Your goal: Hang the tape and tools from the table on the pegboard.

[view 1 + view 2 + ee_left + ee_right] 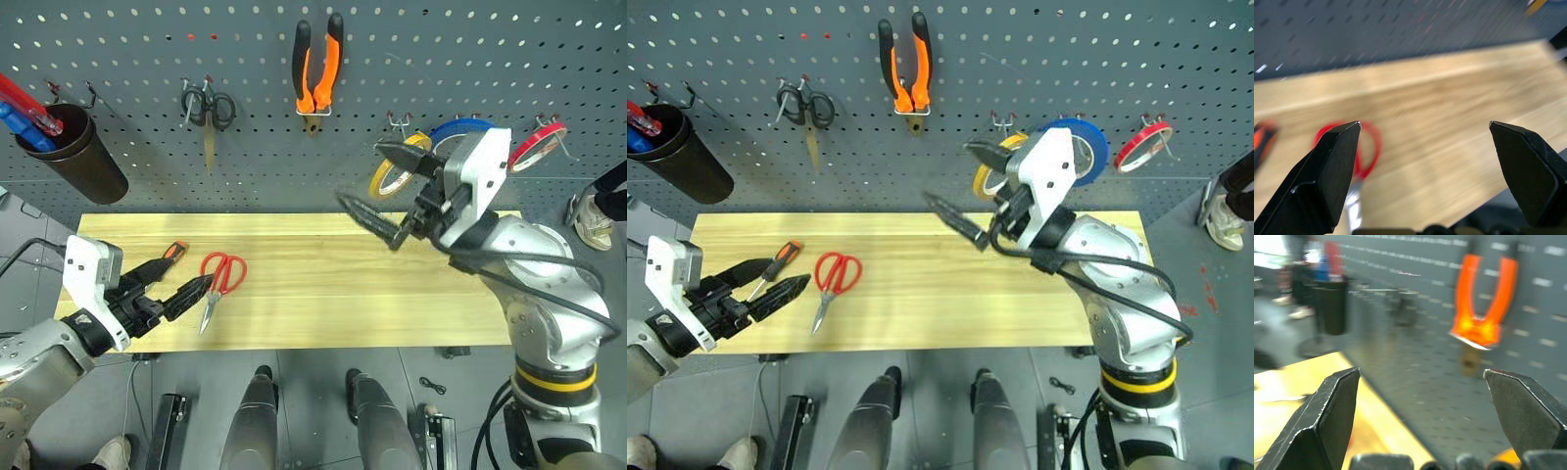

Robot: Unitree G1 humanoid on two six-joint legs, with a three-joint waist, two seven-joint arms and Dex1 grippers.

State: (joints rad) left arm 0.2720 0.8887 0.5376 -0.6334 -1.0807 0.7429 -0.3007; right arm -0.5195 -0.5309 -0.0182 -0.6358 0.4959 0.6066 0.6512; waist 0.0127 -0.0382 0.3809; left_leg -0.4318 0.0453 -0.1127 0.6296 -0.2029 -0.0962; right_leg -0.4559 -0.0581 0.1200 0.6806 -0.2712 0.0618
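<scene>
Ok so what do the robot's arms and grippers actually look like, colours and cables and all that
Both arms are silver-grey metal with rounded joint shells. Each wrist carries a white boxy housing, and each gripper, the left gripper and the right gripper, has two long black fingers with pointed, wedge-shaped tips. Black cables loop over the right arm, which also has a yellow band between black rings.

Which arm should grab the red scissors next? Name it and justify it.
Left. The left gripper hangs open right beside the red scissors at the table's left end; the right gripper is raised near the pegboard, far across.
</scene>
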